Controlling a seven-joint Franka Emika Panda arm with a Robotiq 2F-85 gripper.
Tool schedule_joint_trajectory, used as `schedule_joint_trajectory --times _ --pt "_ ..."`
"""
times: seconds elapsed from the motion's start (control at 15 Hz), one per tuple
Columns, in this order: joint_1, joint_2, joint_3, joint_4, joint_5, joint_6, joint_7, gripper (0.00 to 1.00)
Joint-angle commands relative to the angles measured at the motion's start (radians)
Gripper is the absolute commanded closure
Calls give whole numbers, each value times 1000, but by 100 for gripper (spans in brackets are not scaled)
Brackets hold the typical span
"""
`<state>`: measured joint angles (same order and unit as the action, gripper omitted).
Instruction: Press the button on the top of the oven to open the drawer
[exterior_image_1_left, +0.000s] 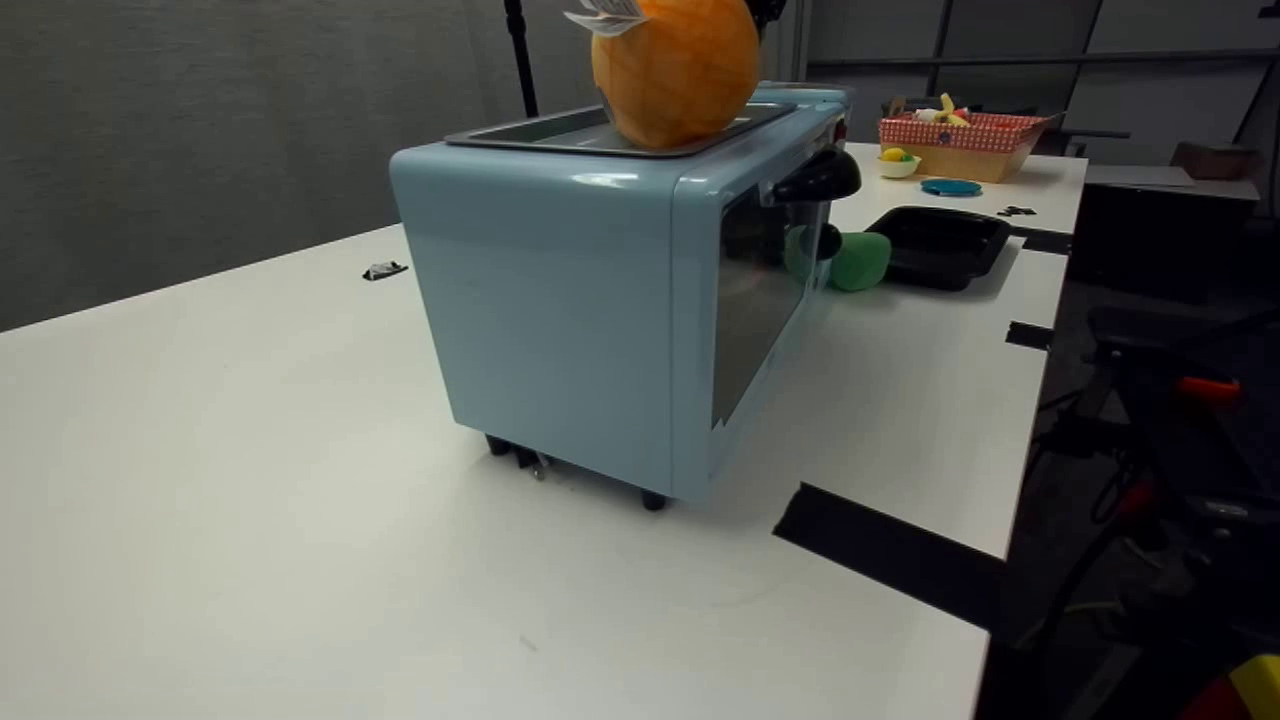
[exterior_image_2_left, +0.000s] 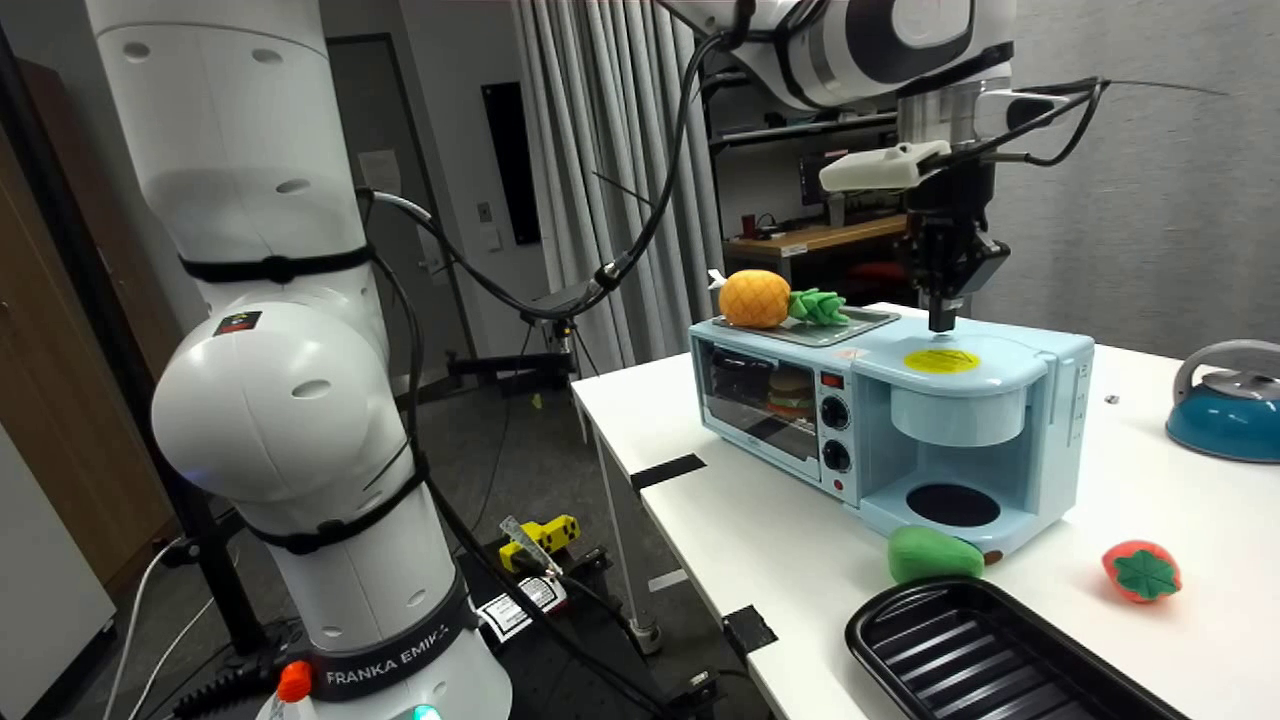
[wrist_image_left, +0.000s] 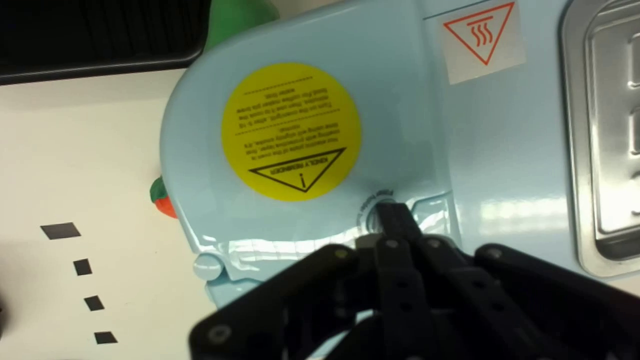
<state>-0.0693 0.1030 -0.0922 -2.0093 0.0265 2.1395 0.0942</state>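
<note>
The pale-blue oven (exterior_image_1_left: 560, 300) stands on the white table and shows in both exterior views (exterior_image_2_left: 1060, 430). Its top fills much of the wrist view (wrist_image_left: 400, 75). The round button (wrist_image_left: 372, 220) lies on that top behind the yellow sticker, partly hidden by my fingertips. My gripper (wrist_image_left: 398, 217) is shut with nothing between its fingers and points down at the button. In an exterior view its tips (exterior_image_2_left: 942, 325) are at or just above the top; I cannot tell whether they touch. The round pale-blue drawer (exterior_image_2_left: 958, 418) sits in place under the front top.
A pineapple toy (exterior_image_2_left: 754, 298) lies on the oven's metal tray (exterior_image_2_left: 880, 320). A black pan (exterior_image_2_left: 1060, 625), a green toy (exterior_image_2_left: 932, 555) and a strawberry toy (exterior_image_2_left: 1142, 571) lie before the oven. A blue kettle (exterior_image_2_left: 1225, 422) stands beyond. A basket (exterior_image_1_left: 955, 150) stands at the far end.
</note>
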Motion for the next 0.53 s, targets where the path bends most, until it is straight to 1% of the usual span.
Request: schedule_joint_trajectory --times 0.0,0.47 --pt "-5 23 2 22 -13 10 -8 100" --pt "-6 38 0 22 -22 13 -5 100"
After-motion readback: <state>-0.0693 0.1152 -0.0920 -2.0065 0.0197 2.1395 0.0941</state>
